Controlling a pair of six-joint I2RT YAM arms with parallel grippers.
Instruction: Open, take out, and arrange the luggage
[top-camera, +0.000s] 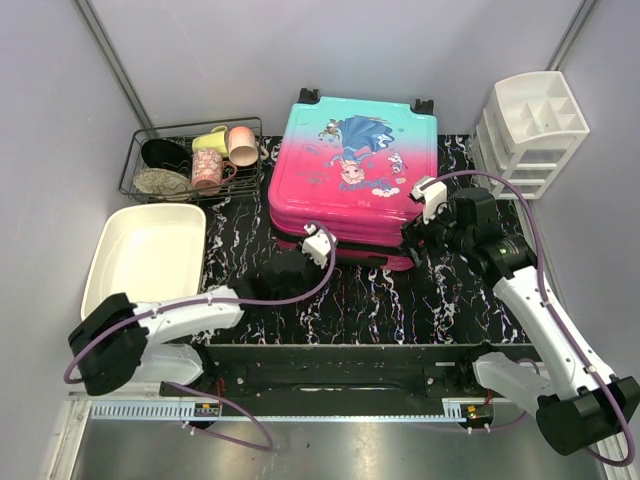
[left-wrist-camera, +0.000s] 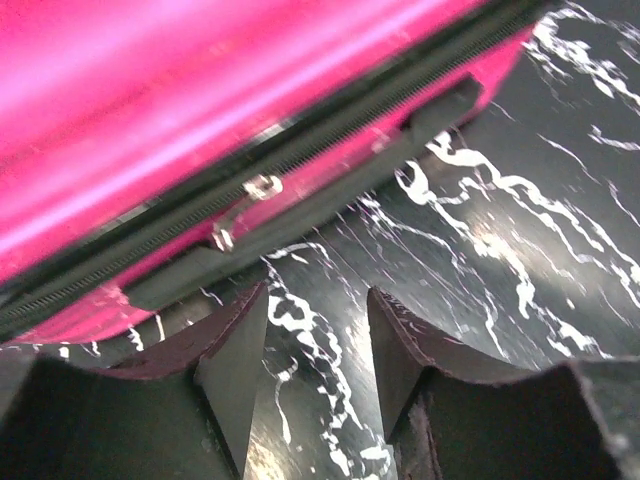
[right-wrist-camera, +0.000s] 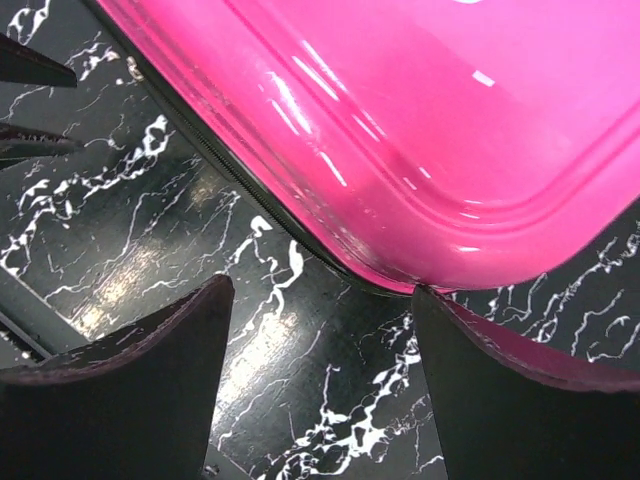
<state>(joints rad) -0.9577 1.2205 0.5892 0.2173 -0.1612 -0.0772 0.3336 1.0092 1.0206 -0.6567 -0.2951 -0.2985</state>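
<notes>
The luggage (top-camera: 355, 165), a teal-to-pink hard-shell suitcase with a cartoon princess print, lies flat and closed at the back middle of the marble-patterned table. My left gripper (top-camera: 303, 262) is open and empty just in front of its near edge. In the left wrist view (left-wrist-camera: 318, 312) the jaws face the black zipper line, a metal zipper pull (left-wrist-camera: 243, 208) and the grey side handle (left-wrist-camera: 330, 205). My right gripper (top-camera: 415, 235) is open and empty at the suitcase's near right corner. In the right wrist view (right-wrist-camera: 320, 300) the pink corner (right-wrist-camera: 420, 130) lies just beyond the fingertips.
A wire basket (top-camera: 192, 160) with cups and bowls stands at the back left. A white rectangular tub (top-camera: 145, 255) lies at the left. A white plastic drawer organizer (top-camera: 530, 135) stands at the back right. A dark rail runs along the table's near edge.
</notes>
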